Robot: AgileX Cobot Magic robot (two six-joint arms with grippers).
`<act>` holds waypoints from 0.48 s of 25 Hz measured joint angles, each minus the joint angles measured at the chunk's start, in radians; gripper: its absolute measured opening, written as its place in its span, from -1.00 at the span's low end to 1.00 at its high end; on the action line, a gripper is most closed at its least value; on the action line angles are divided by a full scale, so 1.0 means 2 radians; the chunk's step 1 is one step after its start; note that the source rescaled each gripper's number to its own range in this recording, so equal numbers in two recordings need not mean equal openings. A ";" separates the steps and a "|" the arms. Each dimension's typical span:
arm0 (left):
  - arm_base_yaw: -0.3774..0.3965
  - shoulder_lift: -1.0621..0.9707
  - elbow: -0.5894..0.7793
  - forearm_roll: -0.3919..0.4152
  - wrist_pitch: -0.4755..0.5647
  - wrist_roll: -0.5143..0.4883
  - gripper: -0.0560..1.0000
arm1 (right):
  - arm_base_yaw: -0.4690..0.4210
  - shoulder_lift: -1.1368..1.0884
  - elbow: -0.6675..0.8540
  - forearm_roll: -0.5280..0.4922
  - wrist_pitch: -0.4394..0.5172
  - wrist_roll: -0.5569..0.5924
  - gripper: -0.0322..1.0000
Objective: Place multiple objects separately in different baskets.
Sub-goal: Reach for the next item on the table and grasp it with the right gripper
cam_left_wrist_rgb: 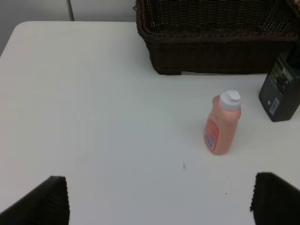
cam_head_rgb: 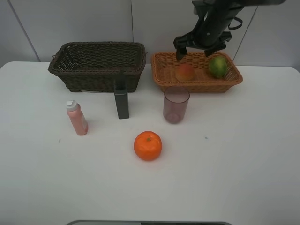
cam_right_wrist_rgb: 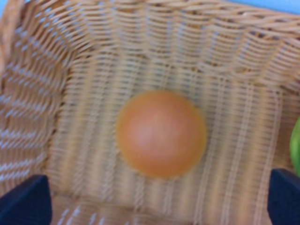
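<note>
My right gripper [cam_head_rgb: 199,49] hangs open over the light tan basket [cam_head_rgb: 197,86], just above the red-orange fruit [cam_head_rgb: 185,72] lying on its floor. The right wrist view shows that fruit [cam_right_wrist_rgb: 161,133] free between the spread fingers of the gripper [cam_right_wrist_rgb: 153,199]. A green fruit [cam_head_rgb: 218,66] lies at the basket's right end. On the table stand a pink white-capped bottle [cam_head_rgb: 77,118], a dark bottle [cam_head_rgb: 122,103], a pinkish cup [cam_head_rgb: 176,105] and an orange [cam_head_rgb: 148,146]. The dark brown basket [cam_head_rgb: 93,79] looks empty. My left gripper [cam_left_wrist_rgb: 158,201] is open, short of the pink bottle [cam_left_wrist_rgb: 222,124].
The dark bottle [cam_left_wrist_rgb: 280,91] stands a little in front of the dark basket [cam_left_wrist_rgb: 211,51]. The cup stands just in front of the tan basket. A white wall rises right behind both baskets. The left arm is outside the exterior view.
</note>
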 joint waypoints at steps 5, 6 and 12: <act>0.000 0.000 0.000 0.000 0.000 0.000 1.00 | 0.020 -0.039 0.018 0.008 0.042 0.000 0.93; 0.000 0.000 0.000 0.000 0.000 0.000 1.00 | 0.023 -0.047 0.027 0.009 0.047 0.000 0.93; 0.000 0.000 0.000 0.000 0.000 0.000 1.00 | 0.039 -0.091 0.092 0.014 0.074 0.006 0.93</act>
